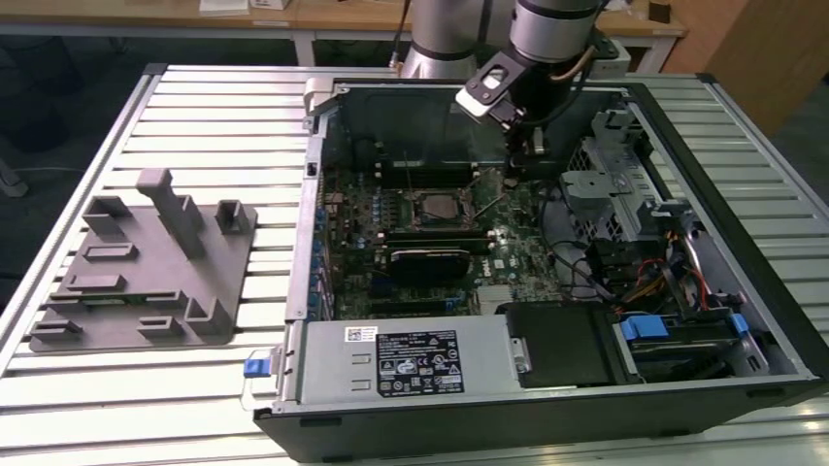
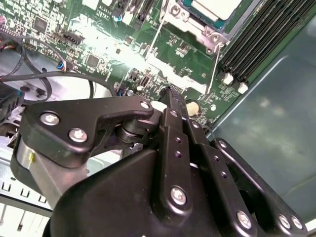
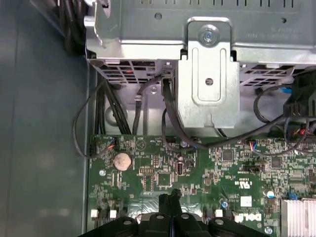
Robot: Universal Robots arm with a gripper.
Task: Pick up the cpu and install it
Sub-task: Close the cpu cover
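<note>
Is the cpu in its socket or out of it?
In: the cpu lies flat inside the metal socket frame on the green board.

The slatted metal surface (image 1: 194,107) carries an open computer case (image 1: 545,427), lying directly beneath the jaws, and a grey tray (image 1: 130,291) with upright posts, well apart from the jaws, toward the exterior view's left.

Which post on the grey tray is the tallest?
The narrow middle post at the grey tray's far edge; the blocks on either side of it stand clearly lower.
</note>
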